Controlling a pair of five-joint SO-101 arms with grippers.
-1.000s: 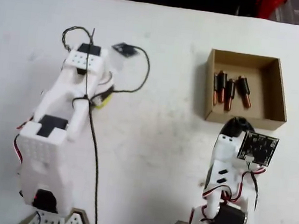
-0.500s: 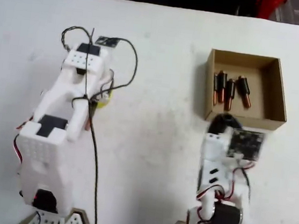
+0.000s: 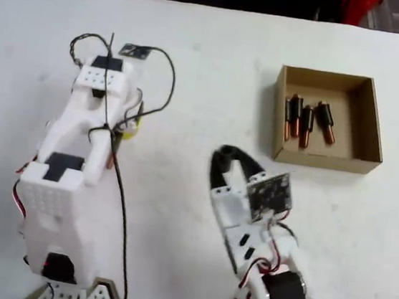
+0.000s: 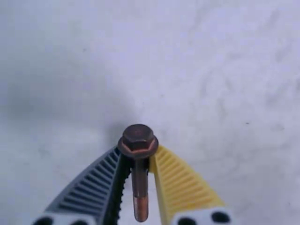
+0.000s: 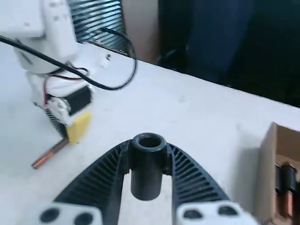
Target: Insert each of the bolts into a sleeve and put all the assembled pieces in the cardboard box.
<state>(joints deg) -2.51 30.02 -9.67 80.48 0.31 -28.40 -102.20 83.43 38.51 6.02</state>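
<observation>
Away from cardboard box (image 3: 324,161), right gripper (image 3: 225,160) swung leftward; gripping sleeve (image 5: 147,165)

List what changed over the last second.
The right gripper, shut on the sleeve, swung from the box's front wall toward the left gripper. The left gripper, shut on the bolt, shifted slightly. Box and its four pieces stayed put.

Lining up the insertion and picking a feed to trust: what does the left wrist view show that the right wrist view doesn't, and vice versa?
The left wrist view adds the bolt seen head-on, hex head toward the camera, clamped in the left gripper. The right wrist view adds the black sleeve, open end visible, in the right gripper, plus the cardboard box corner with assembled pieces inside. Both show the bolt, the left gripper's yellow finger and the table.
</observation>
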